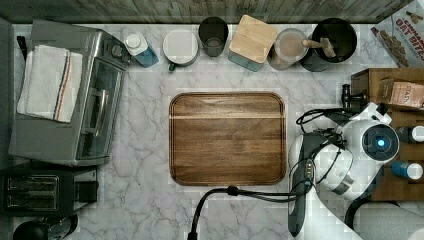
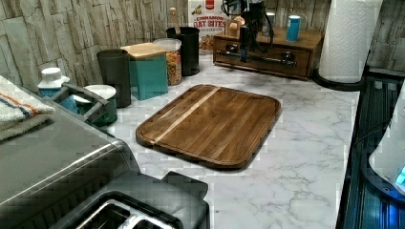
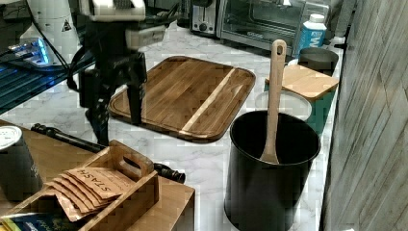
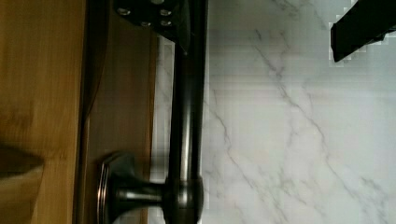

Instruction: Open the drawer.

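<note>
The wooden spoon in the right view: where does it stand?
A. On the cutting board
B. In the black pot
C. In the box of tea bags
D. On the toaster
B: the wooden spoon stands with its bowl down inside the black pot, its handle rising above the rim.

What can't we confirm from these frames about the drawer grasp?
- Top view: the arm covers most of the handle.
- Right view: the drawer front faces away; the wooden tea box hides part of the handle.
- Wrist view: handle cut off at both edges; jaws open, contact unclear.
- Left view: gripper blocks the handle's middle.
</note>
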